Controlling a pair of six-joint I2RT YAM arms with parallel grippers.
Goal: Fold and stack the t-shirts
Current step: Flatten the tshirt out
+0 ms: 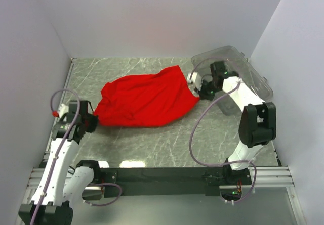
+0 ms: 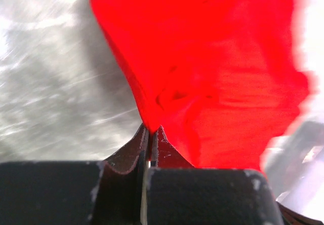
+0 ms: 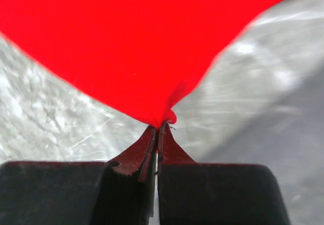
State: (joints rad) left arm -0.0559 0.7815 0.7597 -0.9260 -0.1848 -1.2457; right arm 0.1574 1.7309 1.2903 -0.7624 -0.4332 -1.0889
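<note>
A bright red t-shirt (image 1: 144, 101) lies bunched and stretched across the middle of the grey marbled table. My left gripper (image 1: 93, 119) is shut on its near left corner; in the left wrist view the cloth (image 2: 212, 68) spreads away from the pinched tips of that gripper (image 2: 152, 130). My right gripper (image 1: 197, 91) is shut on the shirt's right end, beside the bin. The right wrist view has the fabric (image 3: 142, 43) drawn to a point between the closed tips of the gripper (image 3: 159, 125).
A clear plastic bin (image 1: 245, 76) stands at the back right, partly behind my right arm. White walls close the table on the left, back and right. A black rail (image 1: 162, 174) runs along the near edge.
</note>
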